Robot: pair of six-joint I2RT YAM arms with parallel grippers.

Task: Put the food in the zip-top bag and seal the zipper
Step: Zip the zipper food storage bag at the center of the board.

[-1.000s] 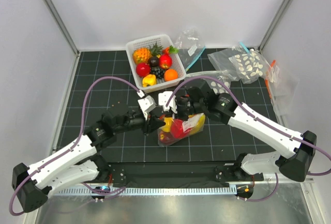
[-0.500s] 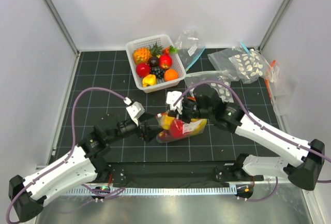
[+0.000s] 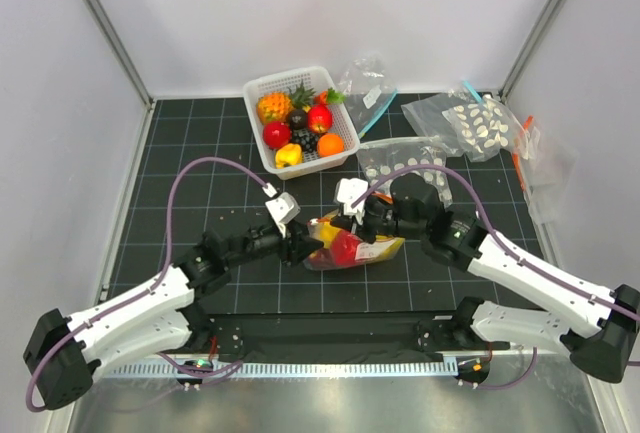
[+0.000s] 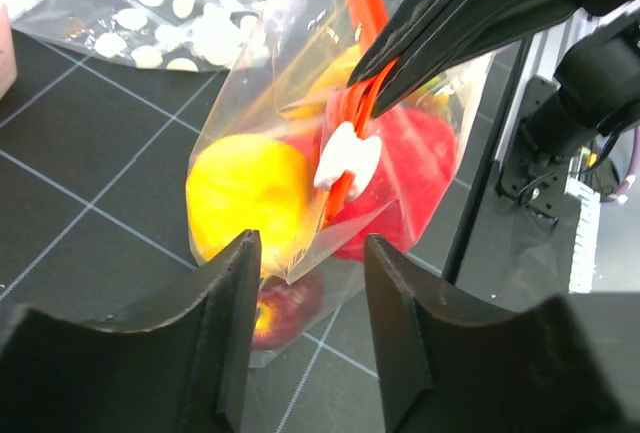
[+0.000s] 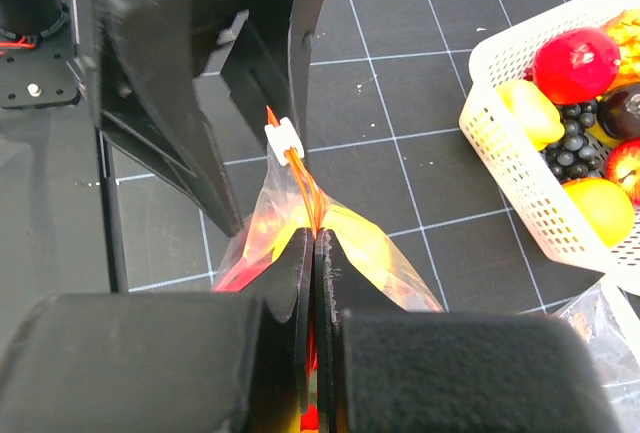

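Near the middle of the tabletop, a touch toward the near edge: zip-top bag (image 3: 375, 250), food (image 3: 343, 246) already inside, yellow and red shapes pressing against the film. Judged light overall but lumpy. Thin, crinkly, slippery film, likely to slide and buckle if grabbed by the wall. Better taken by the zipper (image 4: 362, 3), the one stiffish part.

Right gripper (image 5: 312, 243) pressed together on that orange-red strip, mouth edge raised. Left gripper (image 4: 310, 243) spread, facing the white slider tab (image 4: 345, 158), apparently not touching it. Probably calls for closing on the tab and running along the strip with the other end anchored. Some risk of round glossy fruit rolling and shifting the weight.

Underneath, black gridded mat (image 3: 200, 153), flat, probably little grip for plastic. Toward the far edge, white basket (image 3: 256, 118) of more toy fruit. Toward the far right corner, disc-dotted bags (image 3: 475, 123) and a blue-strip bag (image 3: 362, 81), with one dotted bag just beside the right arm. Pale walls (image 3: 300, 13) on three sides. Tight room between the two arms.
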